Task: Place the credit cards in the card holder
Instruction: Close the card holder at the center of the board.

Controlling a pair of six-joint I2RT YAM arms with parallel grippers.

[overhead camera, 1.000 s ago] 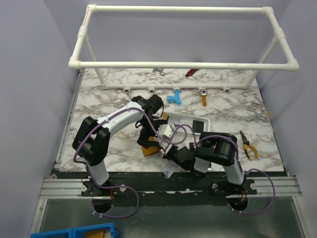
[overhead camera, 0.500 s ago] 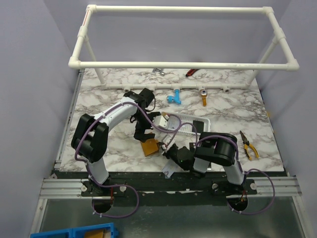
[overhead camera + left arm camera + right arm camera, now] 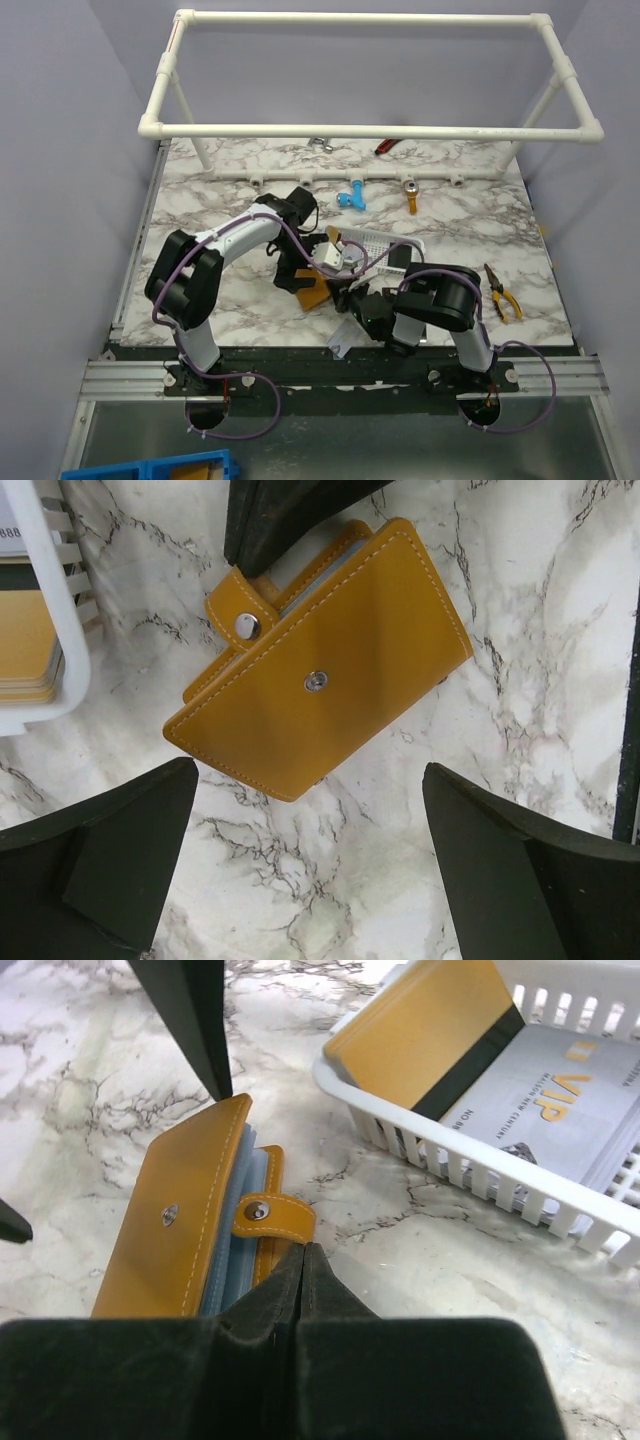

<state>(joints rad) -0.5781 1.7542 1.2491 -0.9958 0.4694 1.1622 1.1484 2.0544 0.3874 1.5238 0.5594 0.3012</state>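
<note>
We find the left hand (image 3: 308,780) spread wide over the card holder (image 3: 320,660), and the gap between its fingers is free. The right hand (image 3: 303,1255), fingers pressed together, sits against the holder's strap edge and blocks that side. The white basket (image 3: 480,1175) of credit cards (image 3: 420,1030) stands just beside it. Bare tabletop (image 3: 200,195) lies open to the left. The pipe frame (image 3: 370,131) bars the far half from above; pliers (image 3: 500,290) lie well apart.

1. Find the card holder (image 3: 320,670) on the tabletop (image 3: 520,720), left of and before the basket (image 3: 470,1175).
2. Find the credit cards (image 3: 560,1100) in the basket.
3. Find the left pincer (image 3: 310,775) above the card holder, the right pincer (image 3: 303,1255) touching its strap side.
</note>
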